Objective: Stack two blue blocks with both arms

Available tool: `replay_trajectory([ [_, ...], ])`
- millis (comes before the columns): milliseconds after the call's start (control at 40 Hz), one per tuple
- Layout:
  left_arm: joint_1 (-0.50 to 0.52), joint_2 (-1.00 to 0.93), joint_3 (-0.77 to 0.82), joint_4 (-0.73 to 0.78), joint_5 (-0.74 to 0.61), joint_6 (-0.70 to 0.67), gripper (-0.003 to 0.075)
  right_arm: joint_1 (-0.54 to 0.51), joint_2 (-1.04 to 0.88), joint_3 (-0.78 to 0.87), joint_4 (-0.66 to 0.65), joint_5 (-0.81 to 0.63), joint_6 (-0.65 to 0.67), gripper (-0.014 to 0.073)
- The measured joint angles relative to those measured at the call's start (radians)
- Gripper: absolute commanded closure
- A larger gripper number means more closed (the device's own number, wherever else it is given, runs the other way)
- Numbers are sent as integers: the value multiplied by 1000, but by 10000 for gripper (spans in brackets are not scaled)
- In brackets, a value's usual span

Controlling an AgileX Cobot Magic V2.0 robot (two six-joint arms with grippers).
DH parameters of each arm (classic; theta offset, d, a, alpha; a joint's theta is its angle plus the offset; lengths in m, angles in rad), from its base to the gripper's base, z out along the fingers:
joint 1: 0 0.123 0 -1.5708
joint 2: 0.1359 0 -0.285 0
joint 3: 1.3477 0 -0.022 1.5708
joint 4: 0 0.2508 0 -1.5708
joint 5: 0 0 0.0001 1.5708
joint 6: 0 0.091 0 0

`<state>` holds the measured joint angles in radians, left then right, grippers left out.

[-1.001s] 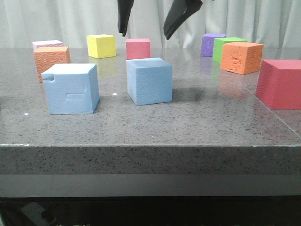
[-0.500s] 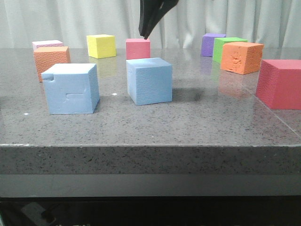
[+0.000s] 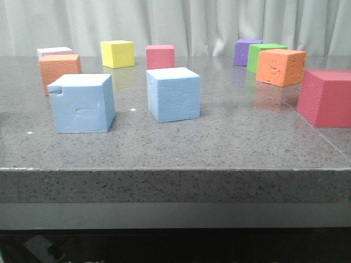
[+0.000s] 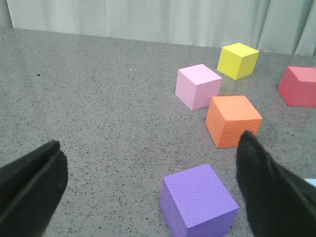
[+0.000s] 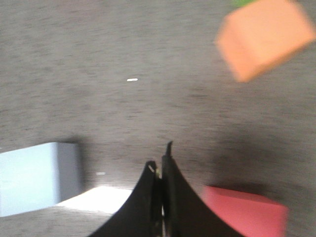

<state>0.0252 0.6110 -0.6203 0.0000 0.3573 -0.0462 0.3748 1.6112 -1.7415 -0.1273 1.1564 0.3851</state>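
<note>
- Worktop (image 3: 219, 142): grey speckled stone, front edge nearest, pale curtain behind.
- Notched blue block (image 3: 81, 103): near left on the worktop, upright, corner cut away at top left, rectangular dent on the front face; nothing on top.
- Plain blue block (image 3: 173, 94): near centre, slightly farther back, right of the notched one and apart from it; resting on the worktop, unstacked.
- Large red cube (image 3: 327, 97): right side, cut by the frame edge.
- Orange cube (image 3: 59, 69): left, behind the notched block; pink cube (image 3: 54, 52) just behind it.
- Second orange cube (image 3: 281, 67): right, farther back; green cube (image 3: 262, 55) and purple cube (image 3: 247, 51) behind it.
- Yellow cube (image 3: 117, 53) and small red cube (image 3: 160, 56): far row, centre-left.
- Containers: none seen.
- Left gripper (image 4: 148, 192): fingers spread wide, empty, above a second purple cube (image 4: 197, 205); absent from front view.
- Right gripper (image 5: 162, 175): fingers pressed together, empty, above the worktop; view blurred; absent from front view.
</note>
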Motion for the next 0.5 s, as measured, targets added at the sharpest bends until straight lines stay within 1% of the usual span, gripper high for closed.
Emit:
replay_trajectory([
  [100,0,0,0,0,0,0,48,-64,-48,26,-11,12,-17,661],
  [275,0,0,0,0,0,0,48,-134,-130,123,-15,15,-22,661],
  [500,0,0,0,0,0,0,48,-149,-263,329,-15,-31,-25,661],
])
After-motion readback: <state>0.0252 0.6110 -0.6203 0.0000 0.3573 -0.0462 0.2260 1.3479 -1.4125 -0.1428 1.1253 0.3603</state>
